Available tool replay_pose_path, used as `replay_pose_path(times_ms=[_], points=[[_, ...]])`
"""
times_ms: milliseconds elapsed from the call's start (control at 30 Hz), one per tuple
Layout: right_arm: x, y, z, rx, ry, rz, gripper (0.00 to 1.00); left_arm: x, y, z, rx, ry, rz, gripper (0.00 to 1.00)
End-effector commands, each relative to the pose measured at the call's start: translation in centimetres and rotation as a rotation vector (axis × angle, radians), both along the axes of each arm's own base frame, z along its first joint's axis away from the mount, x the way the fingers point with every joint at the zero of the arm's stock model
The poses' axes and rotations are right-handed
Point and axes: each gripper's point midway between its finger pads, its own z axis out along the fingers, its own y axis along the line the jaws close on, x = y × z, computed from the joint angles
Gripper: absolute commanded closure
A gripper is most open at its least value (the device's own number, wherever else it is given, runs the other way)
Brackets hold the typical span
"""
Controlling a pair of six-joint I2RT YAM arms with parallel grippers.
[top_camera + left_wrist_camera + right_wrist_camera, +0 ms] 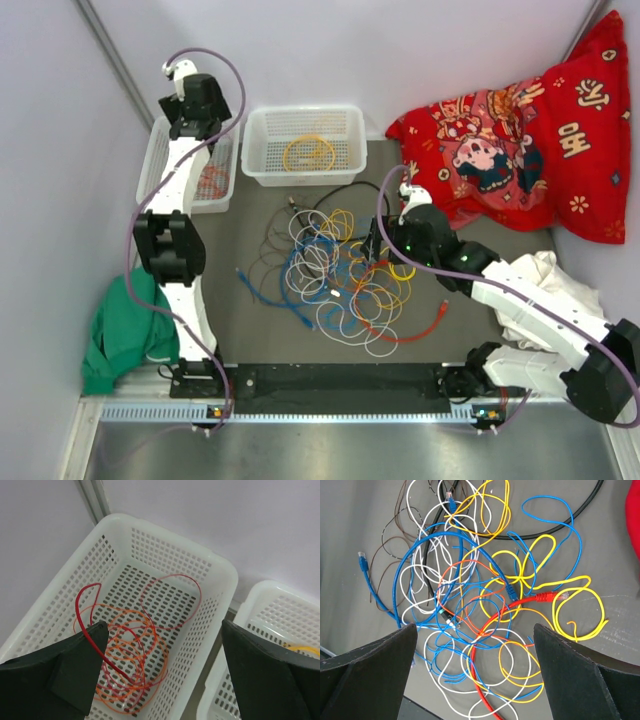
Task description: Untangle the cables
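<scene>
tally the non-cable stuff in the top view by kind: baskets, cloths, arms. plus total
Baskets: 2 (left basket, right basket)
Cloths: 3 (red cloth, green cloth, white cloth)
Arms: 2 (left arm, right arm)
Total: 7

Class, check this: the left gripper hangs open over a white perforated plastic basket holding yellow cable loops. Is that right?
Not quite. The left wrist view shows the white perforated plastic basket under the open left gripper holding orange and red cable loops. The yellow cable loops lie in the neighbouring basket.
</scene>
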Motion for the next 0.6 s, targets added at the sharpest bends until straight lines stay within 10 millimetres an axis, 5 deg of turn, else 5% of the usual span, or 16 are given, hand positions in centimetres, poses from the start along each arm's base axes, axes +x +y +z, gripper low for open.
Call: replay_pose_path(times_ms=[0, 267, 333, 467, 567], points=[[0.2, -0.2, 1.7, 0.042, -0.033, -0.021, 0.01, -3.3, -1.7, 5.7, -0.127, -0.108, -0.06, 0.01], [-0.8, -0.6, 2.2, 0.081, -0.028, -0.023, 0.01, -7.0, -4.6, -1.0, -0.371, 0.123, -0.077, 0.01], [-1.1, -0.7, 2.0, 0.087, -0.022, -0.025, 0.01, -7.2, -4.3, -1.6, -0.417, 0.162, -0.061, 0.01], [-1.8, -1.2, 1.5, 0.096, -0.009, -0.035, 0.01, -6.8, -4.4, -6.9, -0.656, 0.32, -0.089, 0.01], [-2.1, -1.5, 1.8, 0.115, -0.016, -0.045, 0.01, -7.1, -4.7, -8.1, -0.729, 0.355, -0.083, 0.01]])
